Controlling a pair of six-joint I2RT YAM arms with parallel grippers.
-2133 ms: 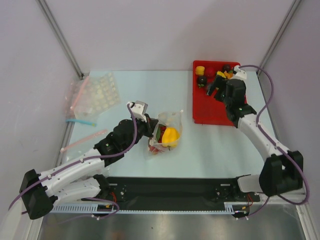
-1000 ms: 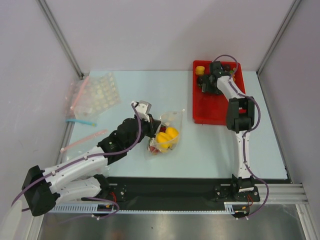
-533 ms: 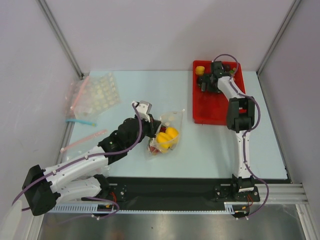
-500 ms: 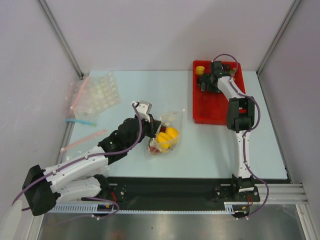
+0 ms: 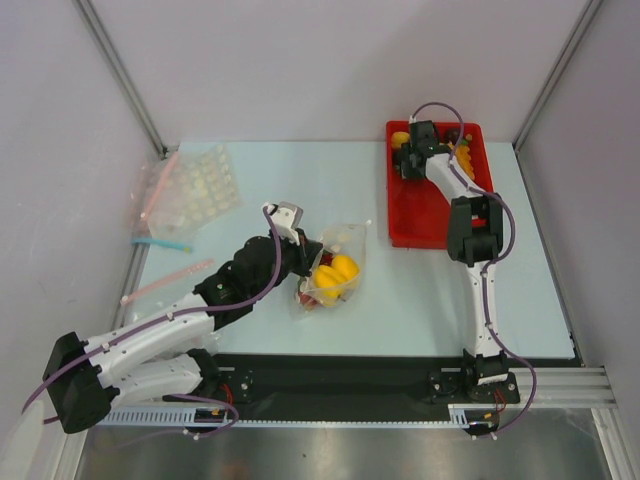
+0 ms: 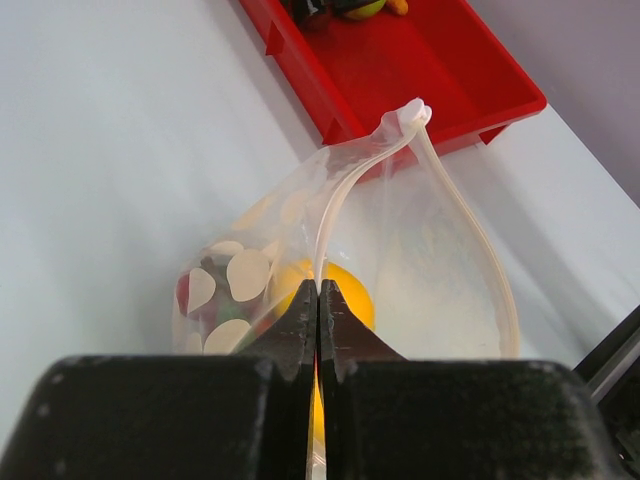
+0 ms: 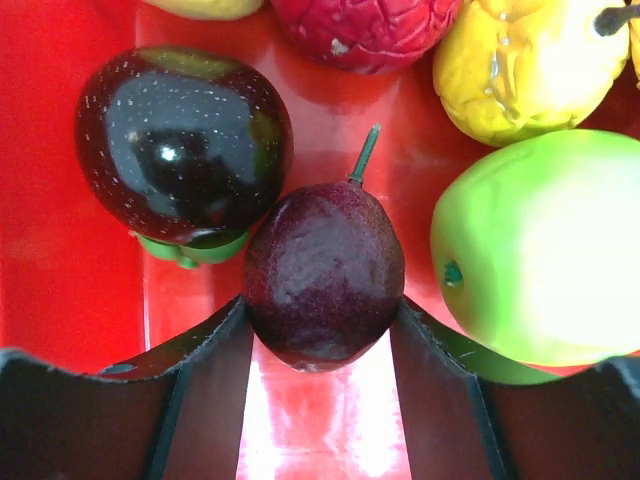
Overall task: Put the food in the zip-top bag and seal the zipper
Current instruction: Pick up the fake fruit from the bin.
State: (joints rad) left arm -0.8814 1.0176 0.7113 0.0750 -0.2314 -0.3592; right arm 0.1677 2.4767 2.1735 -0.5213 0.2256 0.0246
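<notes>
A: Top view?
B: Left gripper (image 5: 303, 262) pinches the small clear crinkly zip-top bag (image 5: 340, 240) mid-way across the pale table (image 5: 250, 190), with yellow toy peppers (image 5: 337, 272) inside. Right gripper (image 5: 410, 165) sits low in the red plastic tray (image 5: 425, 215); I cannot tell its jaws from here.
A: Left wrist?
B: Jaws pressed together on the bag's whitish zipper rim (image 6: 350, 190); the mouth gapes.
A: Right wrist?
B: 2 fingers (image 7: 205, 390) touch both sides of a dark purple toy plum (image 7: 325, 275) on the tray floor, between a glossy black round fruit (image 7: 185, 140) and a green toy apple (image 7: 540, 250).
</notes>
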